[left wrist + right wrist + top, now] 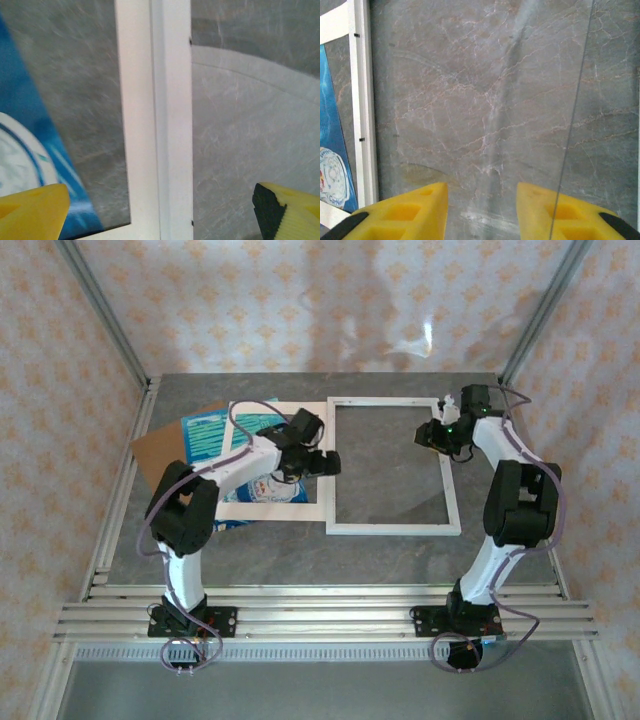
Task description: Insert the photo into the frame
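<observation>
The frame [392, 528], a thin white rectangle, lies flat mid-table with grey tabletop showing through it. The teal photo [205, 435] lies left of it, partly under a cream mat [270, 510]. My left gripper [315, 462] hovers open over the seam where mat and frame meet. In the left wrist view the frame's edge [177, 125] runs beside the mat [135, 125], between the yellow fingers [32, 212], with the photo [20, 100] at left. My right gripper [440, 430] is at the frame's right side, partly open [481, 210], holding nothing. The frame's far side [365, 100] and photo [330, 125] show at left.
A brown backing board [155, 455] pokes out from under the photo at the far left. Aluminium rails [120, 500] border the table's left and near sides. A thin dark line [575, 100] runs down the right wrist view, over the right finger.
</observation>
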Motion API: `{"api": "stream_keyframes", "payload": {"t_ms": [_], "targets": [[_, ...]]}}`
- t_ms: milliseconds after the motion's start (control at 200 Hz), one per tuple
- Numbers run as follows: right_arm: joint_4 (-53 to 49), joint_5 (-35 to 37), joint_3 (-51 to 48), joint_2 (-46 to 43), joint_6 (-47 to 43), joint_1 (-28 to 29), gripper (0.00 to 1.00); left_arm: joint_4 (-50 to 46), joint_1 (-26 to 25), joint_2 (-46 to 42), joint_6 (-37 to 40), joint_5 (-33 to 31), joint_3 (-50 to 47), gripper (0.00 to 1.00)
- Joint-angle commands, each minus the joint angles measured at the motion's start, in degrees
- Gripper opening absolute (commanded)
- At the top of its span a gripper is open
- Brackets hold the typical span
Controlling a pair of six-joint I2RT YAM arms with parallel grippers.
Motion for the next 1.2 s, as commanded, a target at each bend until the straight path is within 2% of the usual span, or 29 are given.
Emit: {"api": "stream_keyframes", "payload": {"t_ms": [0,140,385,485,816,871,956,1006,1196], "targets": [[-1.67,0.28,3.32,0.26,1.42,-0.3,0.29,-2.13,-1.91,2.84,-1.58,-3.45,1.19,0.95],[-4.89,2.13,5.15,-1.51,3.19,-0.39,0.0,-2.23,-3.03,4.52,-2.69,-4.49,0.26,0.91],[-11.87,10.71,8.88,-10.77,5.35,-0.42,0.0,-4.32,-4.22,6.49,-0.85,-5.23,-0.21,0.73],[-13.96,11.55,11.42,-14.43,6.06,-0.37,0.0,-6.03,-4.22,7.14,0.48,-6.09,0.36,0.67],[-14.1,1.15,21.03,-16.51,12.24,1.28,0.0,-13.84,-3.55,6.82,7.06,-11.78,4.69,0.65],[-13.42,0.93,22.2,-16.06,12.95,2.78,0.0,-14.55,-3.02,6.12,7.52,-12.16,5.01,0.69],[-12.17,-0.64,24.07,-14.77,14.14,4.99,0.0,-15.09,-1.52,4.06,6.51,-10.05,5.11,0.87],[-11.37,-1.47,25.2,-13.92,15.2,6.28,0.0,-14.3,-0.35,1.79,5.37,-8.06,4.22,0.93],[-4.93,-3.76,27.0,-12.08,20.94,11.65,0.0,-9.01,7.05,-10.74,-0.95,-5.36,-5.57,0.98]]}}
